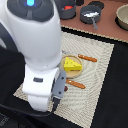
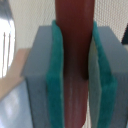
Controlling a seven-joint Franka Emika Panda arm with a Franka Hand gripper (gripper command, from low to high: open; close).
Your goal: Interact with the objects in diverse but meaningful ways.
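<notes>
A woven beige mat covers the dark desk. On it, the yellow cheese wedge sits on a round plate, at two o'clock from the tool, whose green pads clamp the brown sausage.

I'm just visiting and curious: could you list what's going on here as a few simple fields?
holding: brown sausage, level between the green pads, jaws closed on it
on plate: yellow cheese wedge on the round tan plate
beside plate: orange-handled cutlery, one piece either side
surface: woven mat
background: grey pot
</notes>
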